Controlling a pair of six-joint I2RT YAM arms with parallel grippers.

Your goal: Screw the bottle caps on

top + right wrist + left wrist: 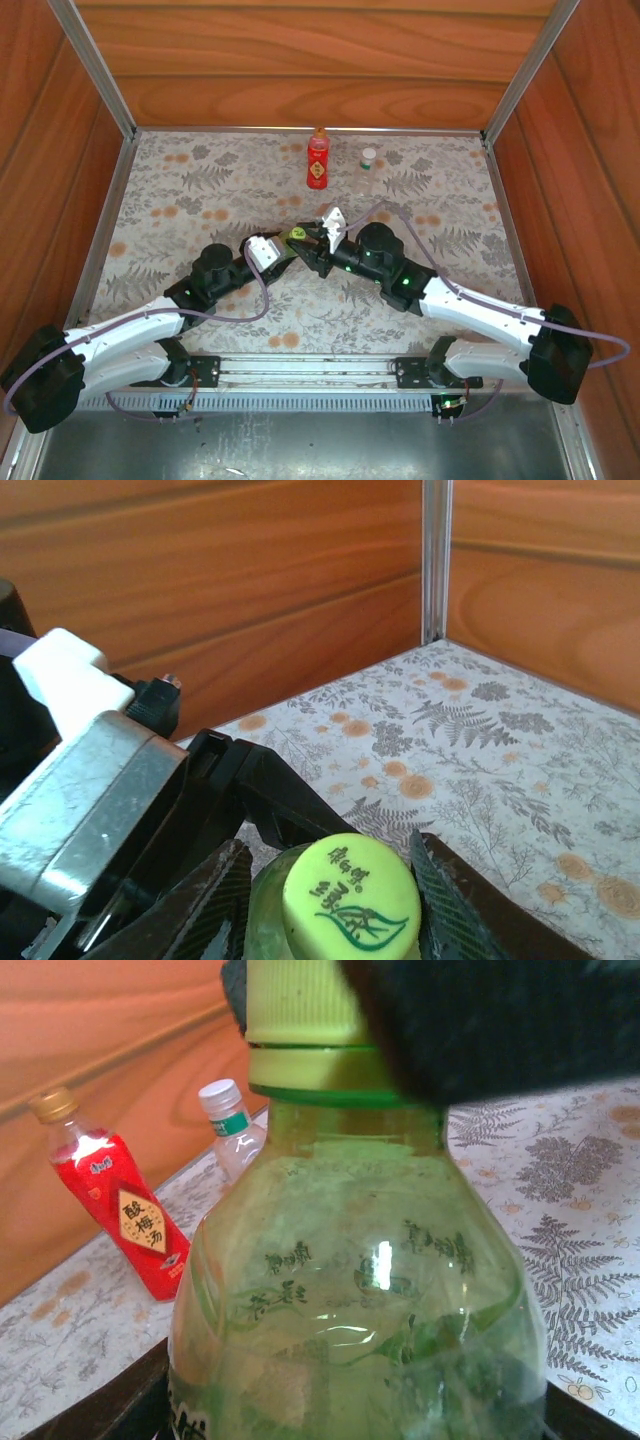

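Observation:
The green bottle is held upright above mid-table with my left gripper shut on its body. On its neck sits the green cap, printed with a leaf. My right gripper is open and straddles this cap from the side. Its right pad lies against the cap's side, while its left pad stands a small gap away. Far back stand the red bottle, wearing an orange cap, and the clear bottle, wearing a white cap.
Floral cloth covers the table. Wooden walls with metal corner posts close in the back and both sides. Both arms meet at the centre, cables looping beside them.

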